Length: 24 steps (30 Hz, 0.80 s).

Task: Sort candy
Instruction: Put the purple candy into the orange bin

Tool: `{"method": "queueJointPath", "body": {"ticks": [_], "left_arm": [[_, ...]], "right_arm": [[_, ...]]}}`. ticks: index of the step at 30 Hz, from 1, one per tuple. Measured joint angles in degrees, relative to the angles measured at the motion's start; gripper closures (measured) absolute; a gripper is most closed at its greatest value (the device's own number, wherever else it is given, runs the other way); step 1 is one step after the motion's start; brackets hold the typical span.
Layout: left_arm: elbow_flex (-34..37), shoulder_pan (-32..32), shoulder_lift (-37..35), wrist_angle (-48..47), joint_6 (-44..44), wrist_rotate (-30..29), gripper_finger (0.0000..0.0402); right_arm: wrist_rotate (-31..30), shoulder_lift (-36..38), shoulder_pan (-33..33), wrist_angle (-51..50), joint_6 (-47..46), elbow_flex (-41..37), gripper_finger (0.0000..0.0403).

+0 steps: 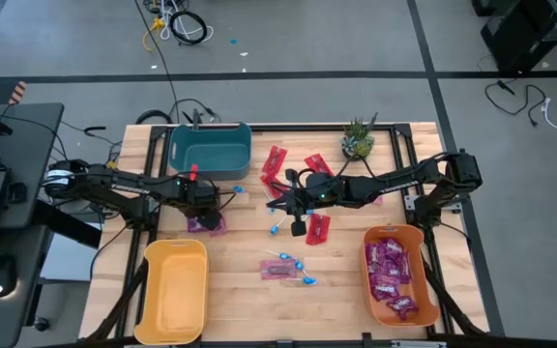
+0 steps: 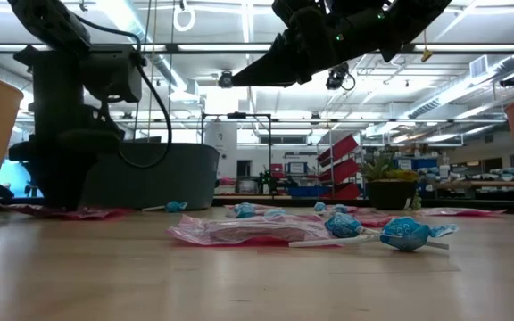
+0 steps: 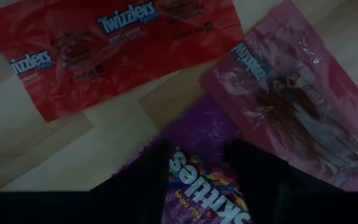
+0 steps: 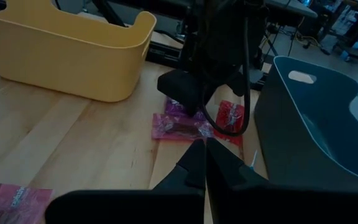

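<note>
Between the parted fingers of the left gripper (image 3: pixel 204 186) lay the purple packet (image 3: pixel 207 180), long axis running along them, gripped or not unclear; right gripper (image 4: pixel 205 163) was farther off, shut, empty.

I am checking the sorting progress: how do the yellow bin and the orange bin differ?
The yellow bin looks empty; the orange bin holds purple packets. The yellow bin stands at the table's front left, the orange bin at its front right. Both are open-topped plastic bins.
</note>
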State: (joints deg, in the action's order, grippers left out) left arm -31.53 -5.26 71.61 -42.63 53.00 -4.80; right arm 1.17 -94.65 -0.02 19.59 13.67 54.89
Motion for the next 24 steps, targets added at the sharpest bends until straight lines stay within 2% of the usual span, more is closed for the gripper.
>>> {"method": "queueJointPath", "body": {"ticks": [5, 10, 15, 24], "left_arm": [[0.00, 0.00, 0.00, 0.60, -0.08, 0.00, 0.0183], [0.00, 0.01, 0.00, 0.92, -1.26, -0.92, 0.0180], [0.00, 0.00, 0.00, 0.89, -1.86, -1.15, 0.0205], [0.00, 0.00, 0.00, 0.87, -3.45, -1.25, 0.0276]], "right_arm": [[0.00, 0.00, 0.01, 0.00, 0.00, 0.00, 0.0403], [0.00, 0.00, 0.01, 0.00, -0.02, 0.00, 0.0403], [0.00, 0.00, 0.00, -0.01, -0.22, 0.00, 0.0403], [0.00, 0.00, 0.01, 0.00, -0.22, 0.00, 0.0403]]}}
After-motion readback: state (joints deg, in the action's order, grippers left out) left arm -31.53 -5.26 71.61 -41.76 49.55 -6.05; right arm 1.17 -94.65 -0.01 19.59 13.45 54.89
